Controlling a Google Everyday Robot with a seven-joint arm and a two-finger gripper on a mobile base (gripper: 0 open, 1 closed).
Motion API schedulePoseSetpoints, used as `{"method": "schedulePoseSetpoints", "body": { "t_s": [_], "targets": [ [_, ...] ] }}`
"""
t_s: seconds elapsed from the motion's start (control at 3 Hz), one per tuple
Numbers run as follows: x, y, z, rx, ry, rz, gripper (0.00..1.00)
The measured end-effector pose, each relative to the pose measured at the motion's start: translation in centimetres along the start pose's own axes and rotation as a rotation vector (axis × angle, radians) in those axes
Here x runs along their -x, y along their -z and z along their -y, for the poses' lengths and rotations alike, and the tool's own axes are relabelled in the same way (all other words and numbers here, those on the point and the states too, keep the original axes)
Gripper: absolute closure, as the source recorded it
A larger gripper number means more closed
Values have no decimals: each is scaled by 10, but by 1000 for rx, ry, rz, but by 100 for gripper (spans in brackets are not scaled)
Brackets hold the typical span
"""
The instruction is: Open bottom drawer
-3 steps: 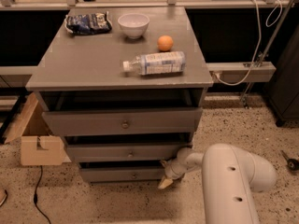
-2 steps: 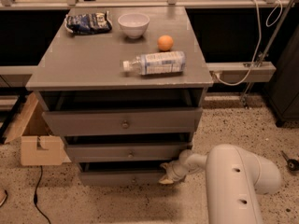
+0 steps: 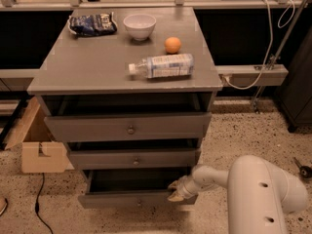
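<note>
Grey painted wooden bottom drawer (image 3: pixel 131 199), lowest in the grey table (image 3: pixel 97 67), stands partly out, its interior dark. The robot's pale hand (image 3: pixel 176 192) sits at the drawer front's right end; whether it grips cannot be told.

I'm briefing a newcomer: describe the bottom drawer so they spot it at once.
Find the grey cabinet with a bottle and bowl on top; it has three stacked drawers. The bottom drawer is the lowest, nearest the floor, with the robot's pincer at its right end. Unlike the two above, its front is the shallowest, with a small centre knob.
</note>
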State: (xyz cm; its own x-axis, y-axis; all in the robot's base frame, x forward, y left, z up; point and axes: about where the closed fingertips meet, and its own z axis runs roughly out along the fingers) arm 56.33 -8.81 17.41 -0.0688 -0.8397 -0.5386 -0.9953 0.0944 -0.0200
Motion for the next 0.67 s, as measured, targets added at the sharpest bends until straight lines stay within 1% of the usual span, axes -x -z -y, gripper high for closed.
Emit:
{"method": "schedulePoseSetpoints", "body": {
  "t_s": [0.33, 0.67],
  "targets": [
    [-6, 3, -3, -4, -9, 2, 0],
    [-6, 3, -4, -4, -9, 2, 0]
  ]
}}
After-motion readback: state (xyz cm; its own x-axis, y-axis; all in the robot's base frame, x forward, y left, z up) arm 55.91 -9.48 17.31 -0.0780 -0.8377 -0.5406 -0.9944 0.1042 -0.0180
